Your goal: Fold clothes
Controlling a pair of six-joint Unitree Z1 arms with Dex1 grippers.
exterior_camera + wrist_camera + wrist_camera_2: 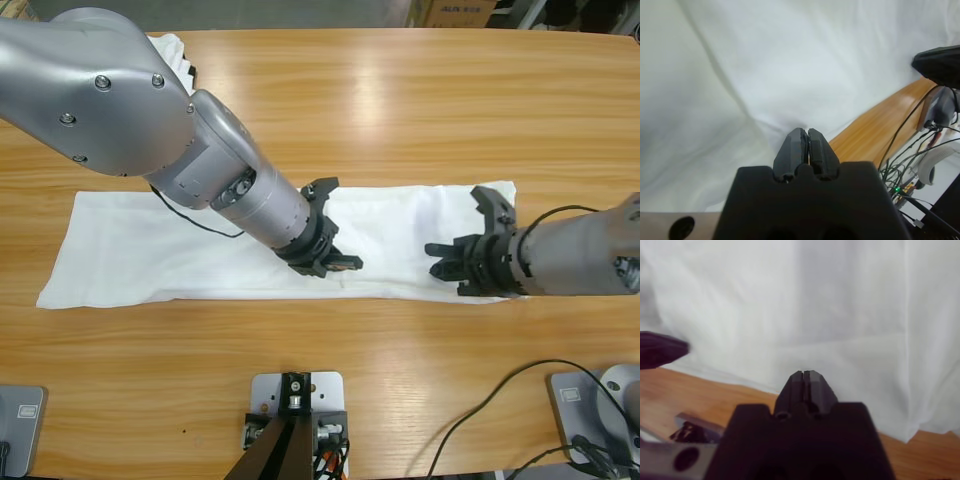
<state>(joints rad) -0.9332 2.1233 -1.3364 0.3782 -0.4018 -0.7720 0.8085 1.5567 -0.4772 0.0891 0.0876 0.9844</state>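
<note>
1. Overhead, the white T-shirt [200,245] lies folded into a long flat band across the middle of the wooden table [420,100], running from the left side to right of centre. The arm from the upper left ends in the left gripper [340,262], which sits low over the band's near edge, a little right of the band's middle. The arm from the right edge ends in the right gripper [440,262], which sits at the near edge by the band's right end. The two grippers are near each other but apart. A bit of white cloth [172,48] shows at the table's far left, behind the large silver elbow.

2. Along the left wrist, the left gripper [806,136] has its two black jaws pressed together, tips just over the shirt [765,65] where its edge meets the bare table [875,125]. No cloth is visible between them. The other gripper's black tip [939,62] shows at the right edge, with cables [920,150] beyond the table.

3. Along the right wrist, the right gripper [806,377] is likewise clenched with nothing visibly caught, its tips at the shirt's [805,300] lower edge above a strip of wood [715,395]. A dark jaw tip [662,349] of the other gripper enters from the left.
</note>
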